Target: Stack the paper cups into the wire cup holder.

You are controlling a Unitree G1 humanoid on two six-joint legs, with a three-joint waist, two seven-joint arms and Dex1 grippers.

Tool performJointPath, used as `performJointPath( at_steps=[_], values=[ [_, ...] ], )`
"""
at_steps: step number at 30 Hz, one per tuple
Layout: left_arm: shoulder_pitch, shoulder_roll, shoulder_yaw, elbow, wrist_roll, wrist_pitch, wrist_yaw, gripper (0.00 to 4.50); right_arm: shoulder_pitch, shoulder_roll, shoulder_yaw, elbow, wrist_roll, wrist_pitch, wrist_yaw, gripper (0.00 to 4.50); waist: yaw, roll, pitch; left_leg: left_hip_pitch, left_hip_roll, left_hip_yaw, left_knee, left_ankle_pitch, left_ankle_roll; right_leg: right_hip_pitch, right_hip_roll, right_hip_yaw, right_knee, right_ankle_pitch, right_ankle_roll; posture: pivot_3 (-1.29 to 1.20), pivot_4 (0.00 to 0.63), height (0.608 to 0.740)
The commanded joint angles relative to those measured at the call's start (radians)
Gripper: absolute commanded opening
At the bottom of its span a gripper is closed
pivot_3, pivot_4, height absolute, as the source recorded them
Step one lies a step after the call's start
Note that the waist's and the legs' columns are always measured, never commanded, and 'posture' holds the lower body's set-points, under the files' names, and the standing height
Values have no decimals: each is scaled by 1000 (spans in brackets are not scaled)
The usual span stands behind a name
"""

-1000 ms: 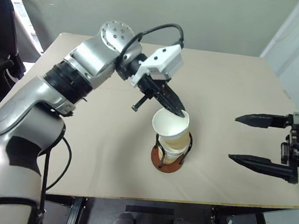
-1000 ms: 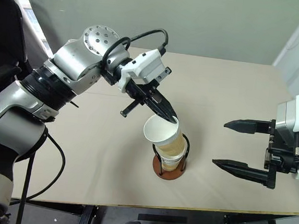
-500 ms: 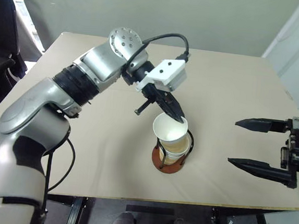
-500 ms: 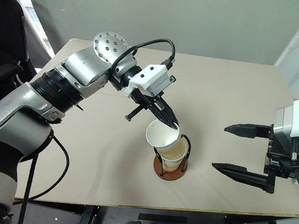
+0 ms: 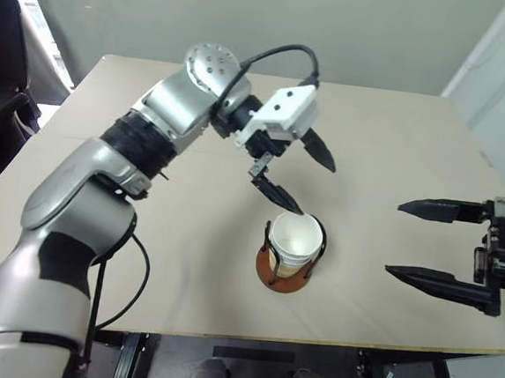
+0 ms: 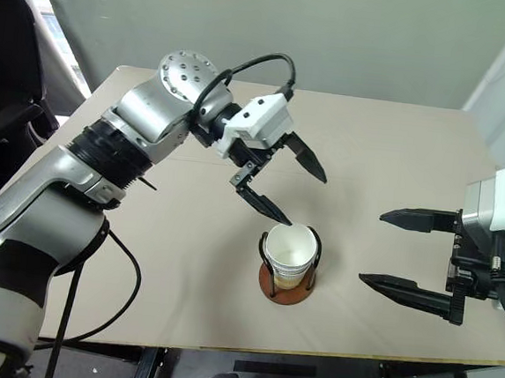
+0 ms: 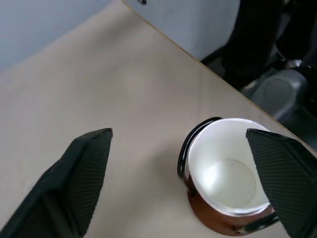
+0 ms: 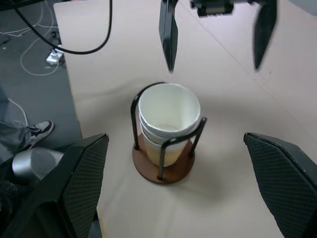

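**Cups nested in the holder, both pincers spread wide**

The paper cups [image 5: 294,242] sit nested one inside another in the wire cup holder [image 5: 282,276], standing upright on the desk [image 5: 187,227] near its front edge, roughly midway between the left and right edges. From the right wrist view at least 2 white rolled rims can be told apart, one just below the other; how many cups make up the stack cannot be told for sure. The top cup's white inside is open to view, and its rim rises a little above the black wire loops. The loops stand around the stack, rising from the reddish-brown disc base, which lies flat on the desk.

The left gripper [image 5: 305,179] hangs just behind the holder, toward the desk's far edge, pointing toward the front right and slanting partly down. Its 2 black fingers are spread wide and grip nothing: the nearer fingertip [image 5: 288,204] is close above the top cup's rim, apart from it as far as can be seen, while the other finger sticks out higher up and well clear.

The right gripper [image 5: 406,236] is off to the right of the holder, near the desk's right front corner and well apart from the cups. Its 2 fingers also stand wide apart, pointing toward the holder, with nothing between them.
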Motion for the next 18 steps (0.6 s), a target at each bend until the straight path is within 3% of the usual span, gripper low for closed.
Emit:
performJointPath(
  at_steps=[1,6,11,15,18],
  values=[
    [118,193,130,-86,-47,123,-34,4471,57,-23,-74,84,-88,-16,102,4449,-12,1,0,1,1,1,-1,0,0,0,1,0,0,0,0,0,150,740],
    [283,424,265,-176,-93,288,-34,4471,158,-31,-150,217,-203,-47,256,4449,-5,1,0,1,0,-1,-1,0,0,-2,1,-3,-4,0,0,0,150,740],
    [447,584,410,-208,-124,421,-34,4471,231,-51,-218,368,-328,-103,391,4449,4,1,-1,2,0,-4,-2,0,0,-2,-2,0,-2,-2,-5,0,150,740],
    [634,658,557,-282,-144,506,-22,4471,228,-61,-216,452,-377,-136,439,4449,-6,1,-1,5,0,-3,-3,0,0,-1,-1,1,1,-4,-9,0,150,740],
    [738,659,664,-344,-166,553,18,4471,213,-60,-181,473,-388,-153,449,4449,-8,1,-1,6,0,-3,-3,0,0,0,0,1,2,-5,-10,0,150,740]
  ],
)
